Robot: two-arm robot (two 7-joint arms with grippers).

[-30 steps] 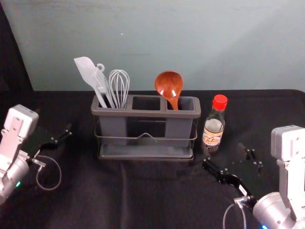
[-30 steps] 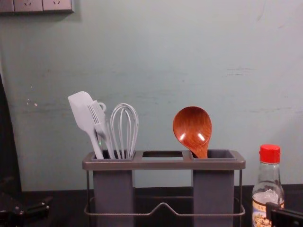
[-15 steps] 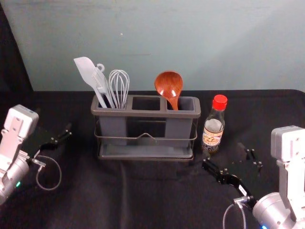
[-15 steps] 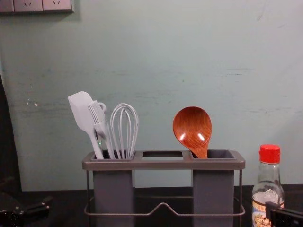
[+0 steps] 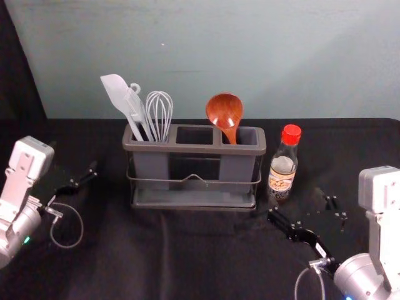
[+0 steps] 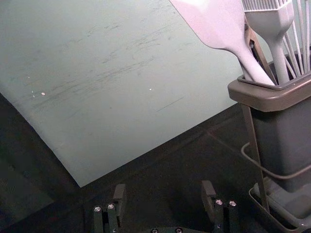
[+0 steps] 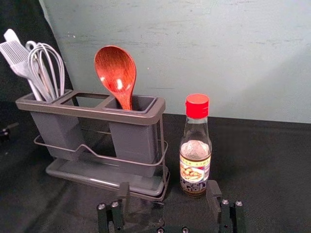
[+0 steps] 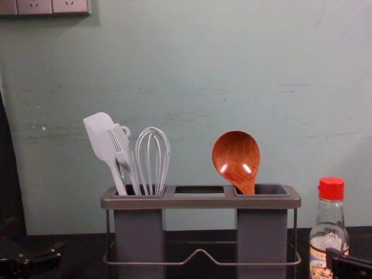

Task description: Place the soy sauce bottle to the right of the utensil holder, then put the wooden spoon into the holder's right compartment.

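The utensil holder (image 5: 195, 149) stands upright on the black-covered table (image 5: 125, 250), its right compartment (image 7: 133, 133) occupied. Forward and to the right, the right gripper (image 7: 168, 190) is near the bottle, fingers spread with nothing between them; the left gripper (image 6: 164, 189) waits by the holder's left end, also spread and empty. The soy sauce bottle (image 7: 196, 158) stands upright just beside the holder's right end. The wooden spoon (image 7: 115, 70) leans in the right compartment, bowl up. Both placements look done, so the step in hand is likely clearing away: the right gripper should back straight off without brushing the bottle.
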